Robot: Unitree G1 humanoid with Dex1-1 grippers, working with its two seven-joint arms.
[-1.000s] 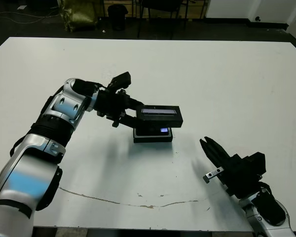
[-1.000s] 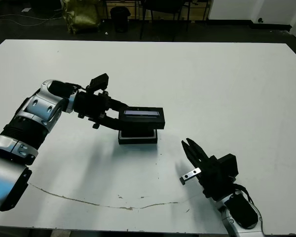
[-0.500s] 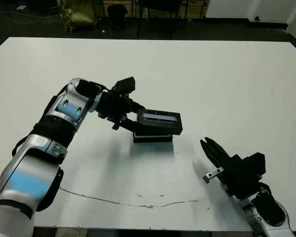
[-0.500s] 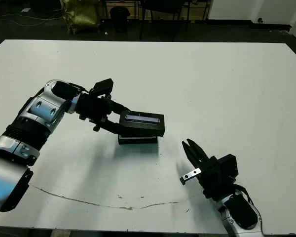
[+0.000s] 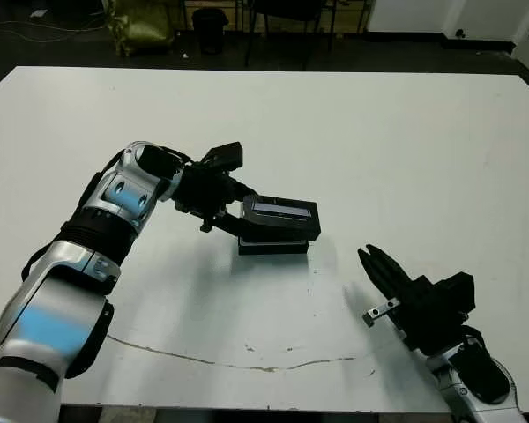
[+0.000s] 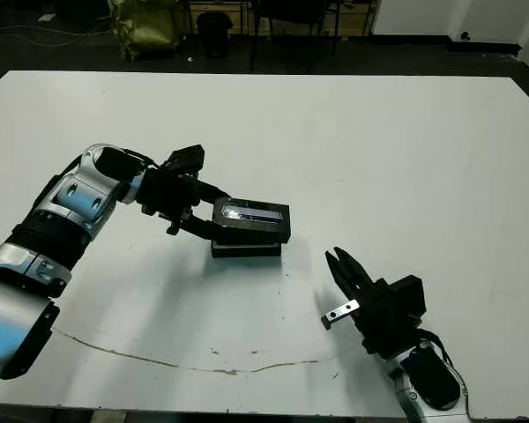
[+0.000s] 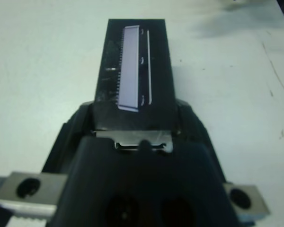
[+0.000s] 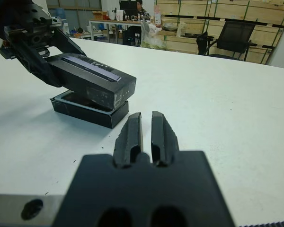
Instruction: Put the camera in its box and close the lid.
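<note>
Since a second ago the left tool (image 5: 232, 210) has carried the flat black rectangular lid with its silvery-lavender strip (image 5: 280, 217) lower, so that it now sits almost squarely over the shallow black box with white lining (image 5: 273, 246), where earlier it hung higher; the right tool (image 5: 376, 265) has not moved. The lid is clamped at its short end between the left tool's black fingers, and in the right wrist view it is tilted, its gripped end raised and its free end down at the box's edge; whether the two actually touch there cannot be told. The box stands near the middle of the white desk (image 5: 406, 150), and the lid hides nearly all of it: only the front wall shows in the head views, and only a thin slice of dark interior under the lid in the right wrist view. The slim black camera cannot be made out in any view. The right tool hovers well apart from the box, toward the desk's near right, its two fingers close together with a narrow slit between them and nothing held. By count: one lid, one box, two tools. The right arm is cut off by the lower picture edge.
</note>
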